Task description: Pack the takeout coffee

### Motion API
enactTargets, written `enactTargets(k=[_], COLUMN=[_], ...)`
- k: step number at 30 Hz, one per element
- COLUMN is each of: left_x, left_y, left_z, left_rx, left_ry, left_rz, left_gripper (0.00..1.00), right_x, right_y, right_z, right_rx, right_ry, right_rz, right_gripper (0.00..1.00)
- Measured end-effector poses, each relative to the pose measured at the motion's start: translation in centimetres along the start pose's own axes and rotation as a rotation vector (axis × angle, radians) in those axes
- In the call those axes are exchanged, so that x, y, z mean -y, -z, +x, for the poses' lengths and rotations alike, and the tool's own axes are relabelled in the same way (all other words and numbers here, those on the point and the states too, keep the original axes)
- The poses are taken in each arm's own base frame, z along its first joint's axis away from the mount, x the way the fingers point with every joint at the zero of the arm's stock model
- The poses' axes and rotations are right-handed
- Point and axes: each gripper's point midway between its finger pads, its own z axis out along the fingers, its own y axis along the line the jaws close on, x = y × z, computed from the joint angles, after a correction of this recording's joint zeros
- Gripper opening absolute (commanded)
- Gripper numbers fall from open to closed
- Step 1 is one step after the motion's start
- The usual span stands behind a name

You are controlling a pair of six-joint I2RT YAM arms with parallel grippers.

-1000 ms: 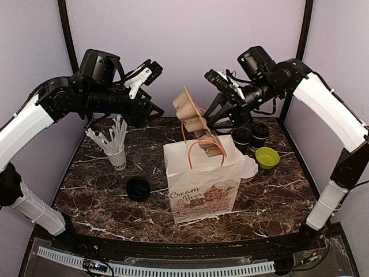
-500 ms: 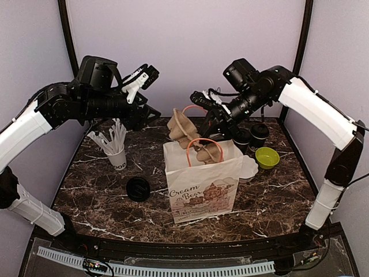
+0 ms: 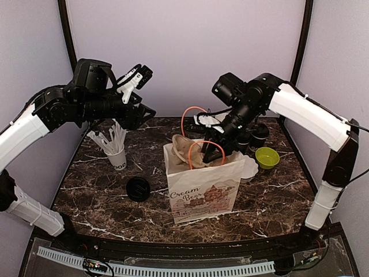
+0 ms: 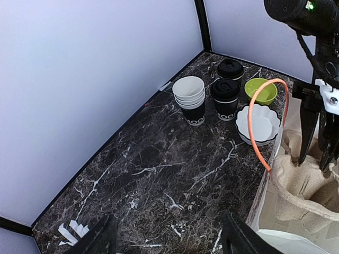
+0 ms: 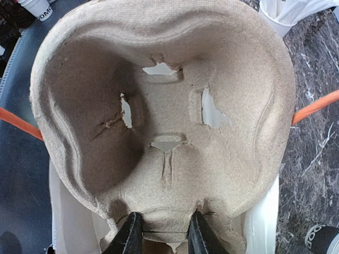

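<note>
Lowered since a second ago is the pulp cup carrier [image 5: 175, 100], which was held high and tilted above the paper bag [image 3: 203, 187] and is now sunk for the most part into the bag's open mouth, between the orange handles [image 4: 251, 124]. It is carried by the right gripper [image 5: 164, 233], whose two fingers are seen closed on the carrier's near rim in the right wrist view. The left gripper [image 4: 170, 241] has been drawn slightly back to the left and is held raised above the left part of the bench [image 4: 159, 174], spread wide with nothing between its fingers. The two takeout coffee cups [image 4: 225, 99] are left untouched at the far right of the bench, lids on, just beside a stack of lidless cups [image 4: 190, 100], a green bowl [image 4: 262, 91] and a white dish [image 4: 258, 123], outside the bag. It is judged that the carrier is being seated first so that the cups can be stood in its wells; whether it lies flat on the bag's bottom cannot be told. No cup is yet packed, so most of the task is judged to be left.
</note>
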Motion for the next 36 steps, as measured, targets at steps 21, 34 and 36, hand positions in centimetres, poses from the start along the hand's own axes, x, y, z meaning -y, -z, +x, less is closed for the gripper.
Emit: enactTargets(k=[21, 34, 36], left_x=[-0.8, -0.5, -0.4], left_y=[-2.8, -3.1, -3.1], left_z=[1.1, 1.2, 1.2], left_rx=[-0.055, -0.056, -0.057], left_ry=[0.015, 0.018, 0.017], left_rz=[0.005, 0.024, 0.027], left_gripper=[0.7, 0.7, 0.69], right_x=[0.3, 0.1, 0.2], right_y=[-3.2, -6.0, -6.8], right_z=[3.9, 7.4, 8.0], right_rx=[-0.282, -0.423, -0.449], right_ry=[0.044, 0.009, 0.002], right_rz=[0.093, 0.046, 0.036], right_gripper=[0.27, 0.28, 0.28])
